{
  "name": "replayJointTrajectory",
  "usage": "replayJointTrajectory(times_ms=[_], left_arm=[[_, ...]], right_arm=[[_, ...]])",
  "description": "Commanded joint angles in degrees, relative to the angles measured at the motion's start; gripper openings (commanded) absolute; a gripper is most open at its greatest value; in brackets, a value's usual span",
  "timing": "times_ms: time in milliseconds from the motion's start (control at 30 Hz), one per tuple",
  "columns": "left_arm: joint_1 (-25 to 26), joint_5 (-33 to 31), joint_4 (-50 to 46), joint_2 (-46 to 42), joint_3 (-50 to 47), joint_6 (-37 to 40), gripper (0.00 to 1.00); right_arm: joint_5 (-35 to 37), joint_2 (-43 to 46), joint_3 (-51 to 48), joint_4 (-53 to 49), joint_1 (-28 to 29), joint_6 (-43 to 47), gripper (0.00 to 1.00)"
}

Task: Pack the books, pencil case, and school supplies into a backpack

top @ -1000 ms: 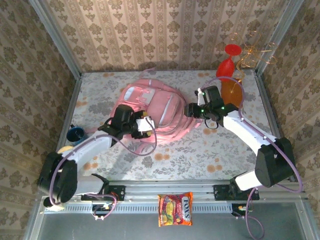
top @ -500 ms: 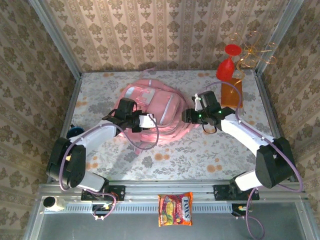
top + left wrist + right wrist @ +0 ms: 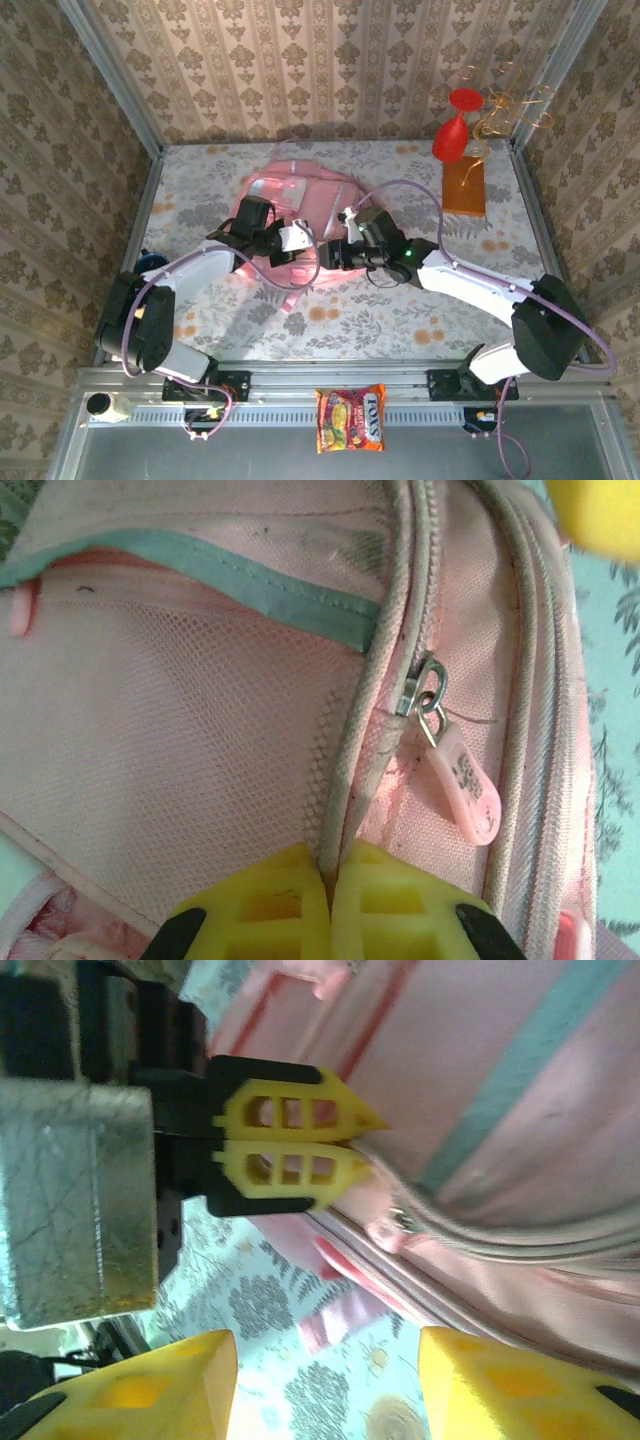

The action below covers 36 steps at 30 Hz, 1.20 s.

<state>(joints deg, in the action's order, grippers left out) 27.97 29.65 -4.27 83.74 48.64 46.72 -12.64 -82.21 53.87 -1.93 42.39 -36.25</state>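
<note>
- The bench (image 3: 440, 300) (under a flowered cloth) carries most things. Its bare stretch lies behind the right tool, back toward the arm bases.
- The backpack (image 3: 300, 200) lies flat on the bench. It is directly under both tools and spreads out beyond them, with its pink mesh panel and zip track facing up at the left tool.
- The left tool (image 3: 328, 865) is pinched fully shut on the backpack's zip seam (image 3: 350, 780). The edge of the fabric is caught between its yellow fingers (image 3: 270, 905), with no gap left between them.
- The right tool (image 3: 325, 1350) is spread wide and has nothing in it. It points at the left tool almost tip to tip, close but not touching.
- The zip pull (image 3: 465, 785) is a small pink tab hanging from a metal slider (image 3: 428, 695). It sits just ahead of the left tool's tips and a little to one side, between the two tools.
- Judged from this, the step in hand is working the zip. The left tool braces the seam so the slider can run. The track looks parted below the slider, but I cannot tell whether the pocket is being opened or closed.
- The next move calls for the right tool to come in over the pull and close on the tab (a small, loose target). It would then draw the tab along the track while the left tool keeps the seam taut. A grip that misses the tab would likely catch fabric instead.
</note>
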Motion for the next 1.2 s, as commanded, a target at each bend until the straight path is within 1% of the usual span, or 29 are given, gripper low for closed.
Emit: replayJointTrajectory(times_ms=[0, 133, 233, 367, 467, 533, 667, 767, 833, 1000, 1100, 1167], left_arm=[[-0.4, 6.1, 4.1, -2.3, -0.2, -9.4, 0.00], [-0.4, 6.8, 3.8, -2.1, 0.0, -10.1, 0.00], [-0.4, 9.2, 3.8, -2.2, 0.2, -10.2, 0.00], [-0.4, 10.1, 3.6, -2.0, 0.7, -10.5, 0.00], [-0.5, 10.3, 3.6, -1.8, 1.0, -10.6, 0.00], [-0.4, 10.4, 3.6, -1.8, 1.0, -10.6, 0.00], [-0.4, 11.0, 3.5, -2.0, 0.9, -10.8, 0.00], [-0.7, 11.9, 3.5, -2.3, 0.9, -10.8, 0.00], [-0.9, 13.4, 3.6, -2.4, 0.8, -10.8, 0.00], [-1.1, 14.8, 2.3, -2.3, 1.0, -9.8, 0.00], [-1.2, 14.8, 1.4, -2.3, 1.1, -9.0, 0.00], [-1.4, 14.3, 0.8, -2.4, 1.2, -8.6, 0.00]], right_arm=[[9.0, -1.5, -1.0, 4.6, 1.8, -3.5, 0.52], [14.6, -2.6, -1.6, 5.5, 3.3, -3.8, 0.50], [17.5, -4.2, -1.2, 6.2, 4.3, -2.7, 0.48], [18.6, -6.9, -1.2, 8.7, 4.7, -2.9, 0.43], [20.1, -9.3, 0.4, 8.6, 5.2, -2.1, 0.42], [23.6, -10.3, 1.4, 7.7, 6.1, -1.3, 0.41], [33.6, -11.7, 3.2, 1.7, 7.3, -2.2, 0.34], [39.7, -12.4, 3.1, -0.1, 7.8, -3.1, 0.32], [42.2, -12.9, 2.7, 0.2, 7.8, -3.3, 0.31], [45.5, -14.1, 3.7, 0.9, 7.9, -2.4, 0.29], [47.9, -14.1, 4.4, 0.1, 7.9, -1.4, 0.24], [48.9, -13.4, 4.1, 0.2, 7.8, -0.3, 0.18]])
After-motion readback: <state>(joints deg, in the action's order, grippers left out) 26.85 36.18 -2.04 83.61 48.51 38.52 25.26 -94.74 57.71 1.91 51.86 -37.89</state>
